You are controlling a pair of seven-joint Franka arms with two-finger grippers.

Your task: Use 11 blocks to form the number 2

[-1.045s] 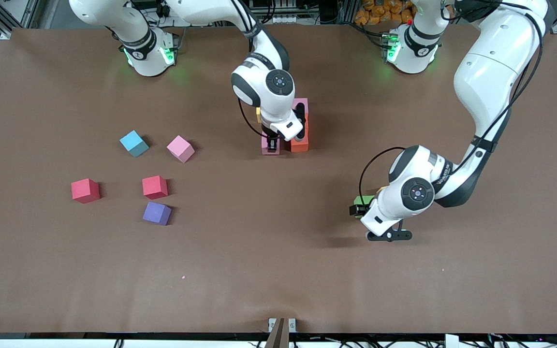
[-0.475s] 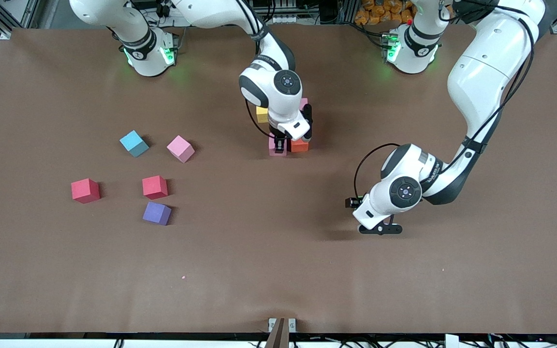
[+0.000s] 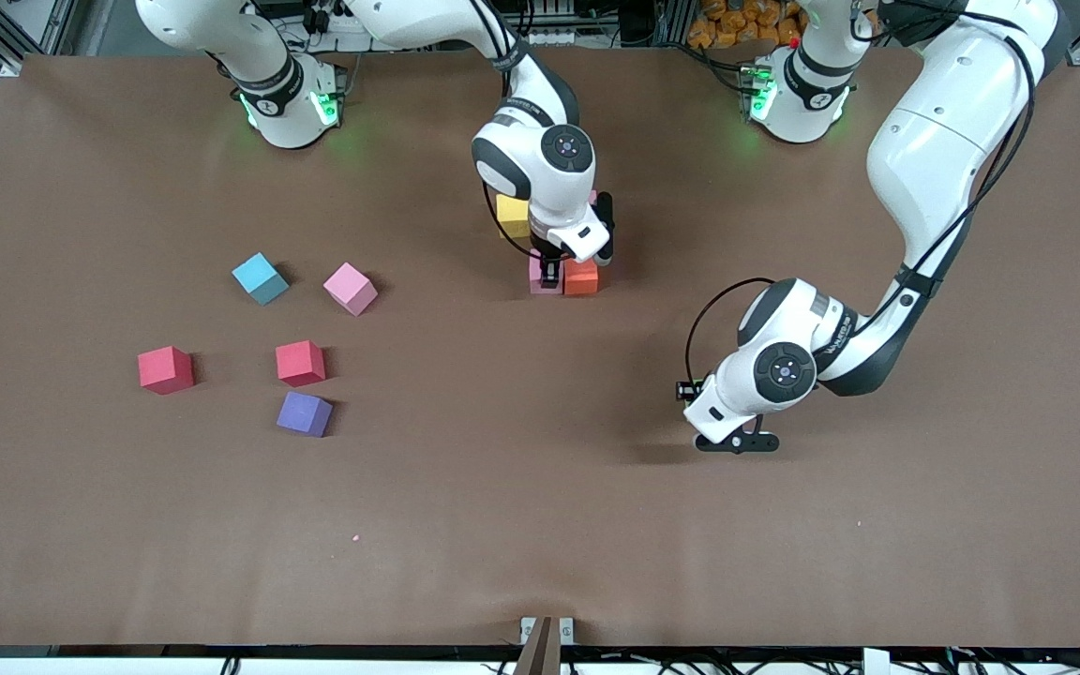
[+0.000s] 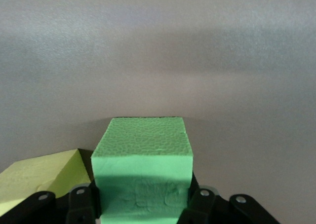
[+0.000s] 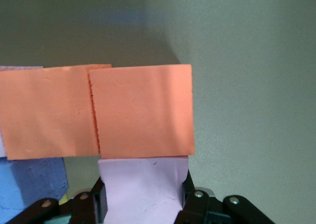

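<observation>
The right hand (image 3: 550, 277) is down at the partly built number 2 near the middle of the brown table (image 3: 540, 525), its fingers clamped on a pale pink matte foam cube (image 5: 143, 189) whose face touches an orange foam cube (image 5: 141, 110); a second orange cube (image 5: 47, 118) butts against the first, with a light blue cube (image 5: 29, 187) beside the pink one; in the front view a yellow foam cube (image 3: 510, 214) shows by the right arm's wrist, farther from the camera; the left hand (image 4: 142, 204) is toward the left arm's end of the table, gripping a green foam cube (image 4: 142, 160) between its fingers, a pale yellow-green cube (image 4: 42, 174) just beside it; toward the right arm's end lie five loose cubes, well apart from the figure: light blue (image 3: 260, 278), pink (image 3: 350, 288), two red (image 3: 165, 369) (image 3: 301, 363) and purple (image 3: 304, 413).
</observation>
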